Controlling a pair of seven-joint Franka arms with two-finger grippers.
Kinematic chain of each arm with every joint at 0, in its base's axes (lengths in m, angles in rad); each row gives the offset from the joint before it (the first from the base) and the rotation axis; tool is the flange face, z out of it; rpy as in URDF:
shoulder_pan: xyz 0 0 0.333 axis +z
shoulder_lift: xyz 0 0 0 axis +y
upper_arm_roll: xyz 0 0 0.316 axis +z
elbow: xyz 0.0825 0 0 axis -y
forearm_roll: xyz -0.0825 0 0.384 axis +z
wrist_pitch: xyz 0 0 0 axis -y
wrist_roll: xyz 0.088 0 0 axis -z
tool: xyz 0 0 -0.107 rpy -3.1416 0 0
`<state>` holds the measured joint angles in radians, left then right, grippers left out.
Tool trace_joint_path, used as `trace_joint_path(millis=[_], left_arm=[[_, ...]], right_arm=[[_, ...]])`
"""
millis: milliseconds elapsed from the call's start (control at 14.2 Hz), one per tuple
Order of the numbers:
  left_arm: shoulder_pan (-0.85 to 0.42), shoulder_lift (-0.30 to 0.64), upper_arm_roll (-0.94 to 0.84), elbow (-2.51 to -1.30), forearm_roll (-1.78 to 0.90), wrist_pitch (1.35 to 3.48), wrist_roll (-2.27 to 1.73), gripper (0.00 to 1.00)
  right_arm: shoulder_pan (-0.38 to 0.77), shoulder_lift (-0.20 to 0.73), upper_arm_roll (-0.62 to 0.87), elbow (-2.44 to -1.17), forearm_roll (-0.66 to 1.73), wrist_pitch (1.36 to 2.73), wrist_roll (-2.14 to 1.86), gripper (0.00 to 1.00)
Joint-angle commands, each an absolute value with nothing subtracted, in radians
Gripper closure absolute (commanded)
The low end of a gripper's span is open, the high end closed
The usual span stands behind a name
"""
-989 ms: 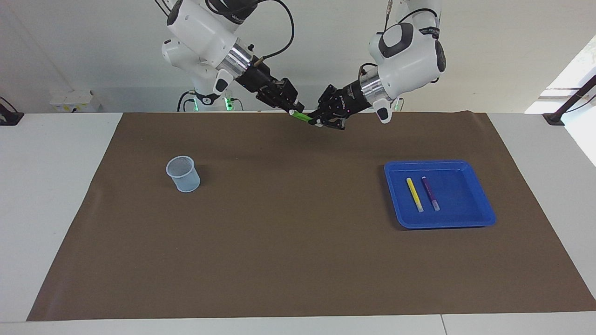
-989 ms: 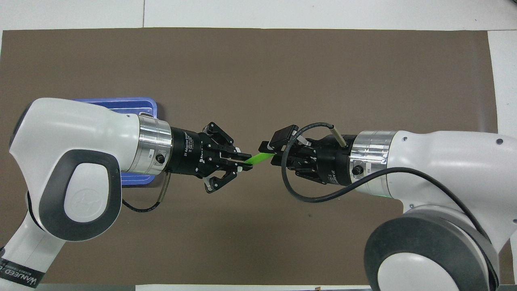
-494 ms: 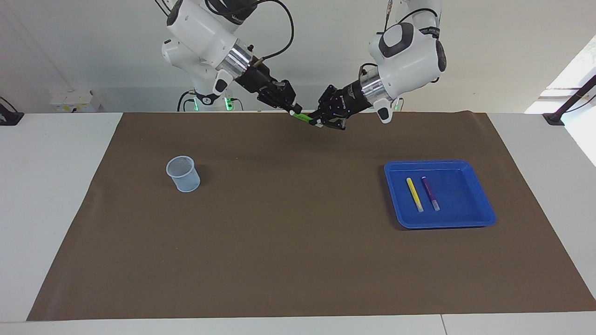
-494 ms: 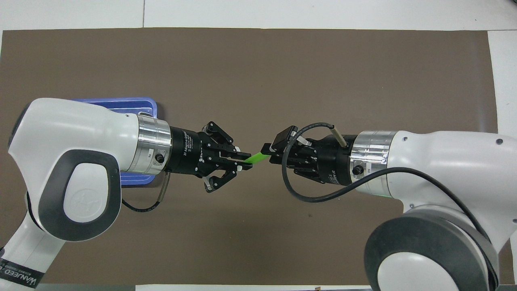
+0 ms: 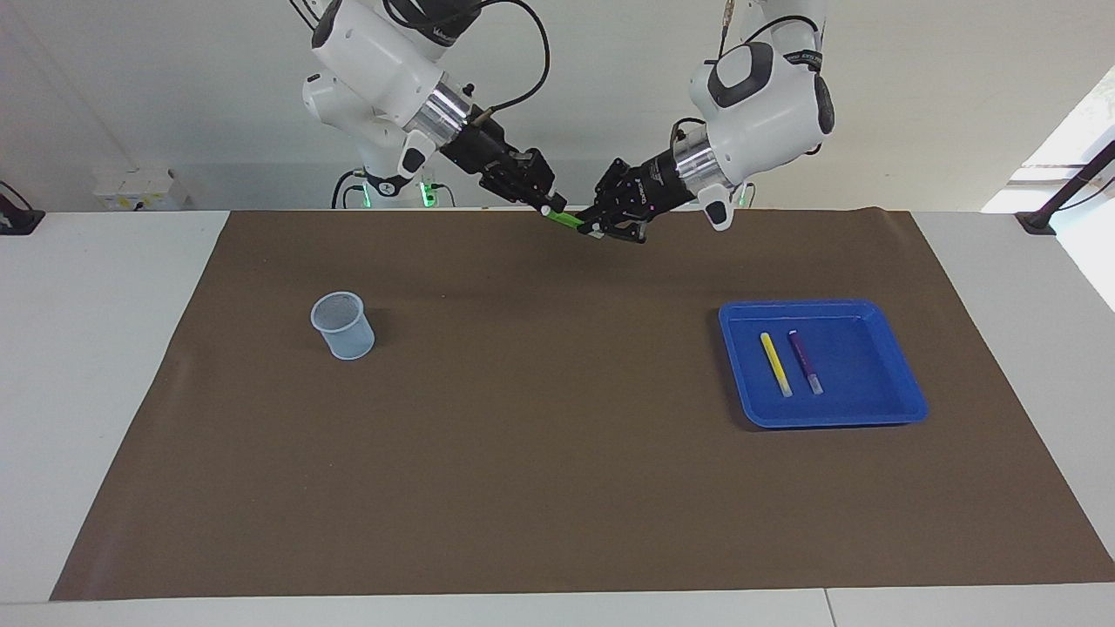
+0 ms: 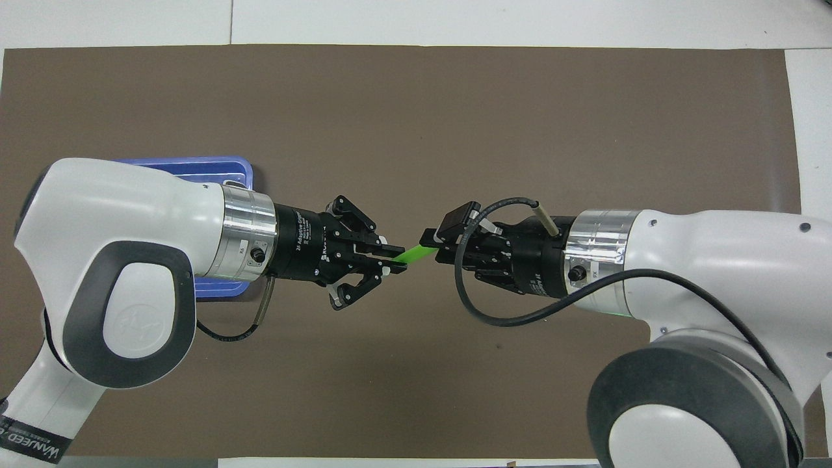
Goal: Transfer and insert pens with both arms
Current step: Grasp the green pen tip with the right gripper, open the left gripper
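Note:
A green pen [image 5: 566, 219] [image 6: 409, 255] hangs in the air over the middle of the mat, between both grippers. My left gripper [image 5: 595, 228] [image 6: 390, 260] is shut on its pale end. My right gripper [image 5: 549, 206] [image 6: 430, 245] is closing on its green end. A yellow pen [image 5: 775, 364] and a purple pen [image 5: 805, 360] lie side by side in the blue tray [image 5: 819, 306], toward the left arm's end of the table. In the overhead view the left arm hides both of these pens and most of the tray [image 6: 195, 166].
A pale blue mesh cup [image 5: 343, 325] stands upright on the brown mat [image 5: 540, 453] toward the right arm's end. The overhead view shows none of it under the right arm. White table surface borders the mat on all sides.
The right gripper's fingers have drawn in on the pen's green end, and the right arm has shifted slightly. The left gripper and the green pen have stayed in place.

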<state>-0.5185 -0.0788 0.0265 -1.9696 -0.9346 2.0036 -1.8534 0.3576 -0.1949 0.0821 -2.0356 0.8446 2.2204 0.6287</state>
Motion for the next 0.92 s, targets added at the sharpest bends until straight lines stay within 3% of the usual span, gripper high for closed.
trace_joint_path(millis=[0,424,494,706,847], left_arm=[[-0.532,-0.114,0.034,-2.008,-0.956,2.028,-1.864,1.00],[-0.534,-0.115,0.034,-2.008,-0.956,2.037,-1.859,1.00],[-0.534,-0.117,0.031,-2.005,-0.954,2.057,-1.865,0.01],[-0.543,-0.117,0.031,-2.006,-0.954,2.063,-1.871,0.00],[-0.545,-0.117,0.031,-2.006,-0.954,2.063,-1.874,0.00]], right_arm=[[0.342,-0.207,0.087,-2.051,0.844,2.235,0.588,1.00],[0.339,-0.202,0.086,-2.046,0.841,2.223,0.578,1.00],[0.339,-0.202,0.086,-2.045,0.832,2.221,0.572,1.00],[0.339,-0.202,0.086,-2.042,0.804,2.212,0.572,1.00],[0.307,-0.201,0.083,-2.011,0.700,2.105,0.507,1.00]])
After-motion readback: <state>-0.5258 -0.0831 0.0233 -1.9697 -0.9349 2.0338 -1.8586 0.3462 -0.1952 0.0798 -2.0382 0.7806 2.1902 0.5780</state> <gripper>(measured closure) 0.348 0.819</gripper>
